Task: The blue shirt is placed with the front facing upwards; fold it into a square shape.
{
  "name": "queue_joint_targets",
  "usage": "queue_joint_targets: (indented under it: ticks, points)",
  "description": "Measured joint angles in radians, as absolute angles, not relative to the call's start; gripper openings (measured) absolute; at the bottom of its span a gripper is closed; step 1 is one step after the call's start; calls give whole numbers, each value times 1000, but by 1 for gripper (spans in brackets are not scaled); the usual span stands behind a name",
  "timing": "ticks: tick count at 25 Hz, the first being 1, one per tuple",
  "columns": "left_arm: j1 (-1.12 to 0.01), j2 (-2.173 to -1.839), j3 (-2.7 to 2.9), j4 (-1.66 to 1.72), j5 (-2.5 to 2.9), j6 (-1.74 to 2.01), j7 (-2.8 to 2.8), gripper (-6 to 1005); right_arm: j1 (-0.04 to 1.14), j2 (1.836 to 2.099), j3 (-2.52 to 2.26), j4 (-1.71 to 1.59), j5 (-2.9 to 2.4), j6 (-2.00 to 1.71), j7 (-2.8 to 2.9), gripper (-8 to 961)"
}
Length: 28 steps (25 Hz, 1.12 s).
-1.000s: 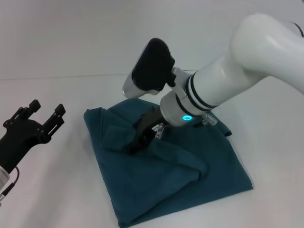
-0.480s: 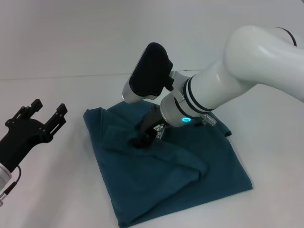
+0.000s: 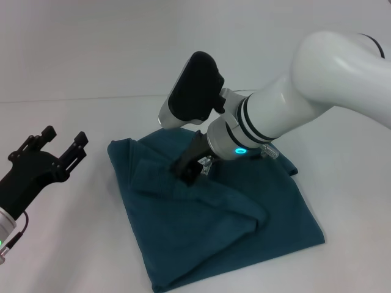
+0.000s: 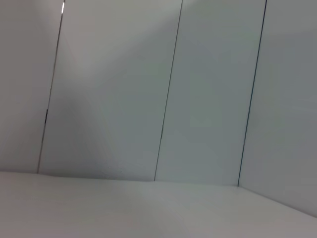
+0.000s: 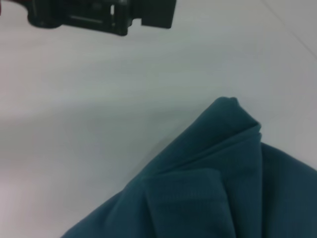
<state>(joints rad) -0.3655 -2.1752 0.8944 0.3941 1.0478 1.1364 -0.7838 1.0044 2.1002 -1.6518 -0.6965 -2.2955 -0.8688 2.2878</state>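
Teal cloth lies right under the right gripper (image 3: 190,171), whose dark fingers point down at the upper middle of the shirt (image 3: 214,213); they look close together, but whether they pinch fabric or merely touch it cannot be told from the head view. Behind the fingers sit the glowing wrist ring and the thick white forearm, which reaches in from the right across the shirt's far edge. The shirt rests on the white table (image 3: 73,256), already gathered into a rough, skewed rectangle with no print showing; a raised fold runs across its middle and ends in a bulge toward the right, and the near corner lies flat. In the right wrist view a layered corner of the shirt (image 5: 233,148) lies doubled over, with a flap edge just inside it. The left gripper (image 3: 58,149) hovers well apart to the left, above bare table, its fingers spread wide and empty; its own camera shows only wall panels. Judging from this, the folding is largely done and the step in hand is a tidying one: the right arm is working the top layer near the ridge. The next move likely calls for flattening that ridge and squaring the edges, without dragging the lower layers out of line.
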Motion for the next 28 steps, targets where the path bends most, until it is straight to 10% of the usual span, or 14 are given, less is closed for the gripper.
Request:
queue_joint_targets:
  ticks: [15,28]
  points:
    - [-365,-2175,892,388,1048,1142,-784,727,971,2091,-1529,-727,-2290,-925,2309,12]
    - [-371,-2175,899,388,1048,1141,-784,726,986,2100,-1561,-732,-2288,-981,2297,688]
